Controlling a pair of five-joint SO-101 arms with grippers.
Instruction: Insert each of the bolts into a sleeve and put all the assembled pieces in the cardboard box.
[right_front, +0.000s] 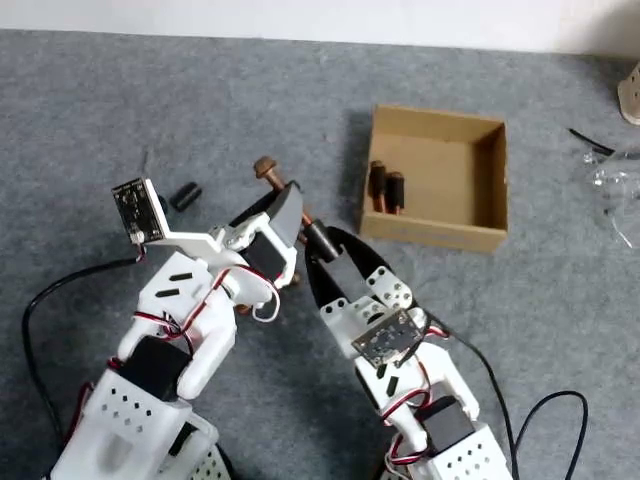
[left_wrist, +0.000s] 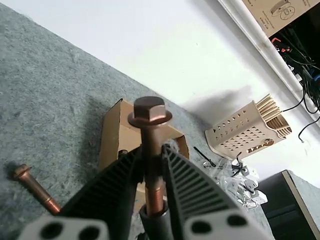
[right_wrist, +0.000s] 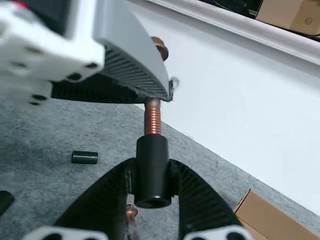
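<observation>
Grey carpet-like covering is seen over the worktop (right_front: 100, 120). Nearest the arms, a copper bolt (left_wrist: 149, 112) is gripped by its shank between the narrowed fingers of the left gripper (left_wrist: 150, 150). A black sleeve (right_wrist: 151, 155) is clamped between the fingers of the right gripper (right_wrist: 151, 169). The threaded end is entered into the sleeve, but part of the thread is bare, so this insertion is judged unfinished. Further out, a loose bolt (left_wrist: 35, 187) and a loose sleeve (right_front: 186, 195) are lying unpaired. Farthest away, two assembled pieces (right_front: 387, 187) are laid in the cardboard box (right_front: 430, 236). At least two pieces are judged outstanding.
</observation>
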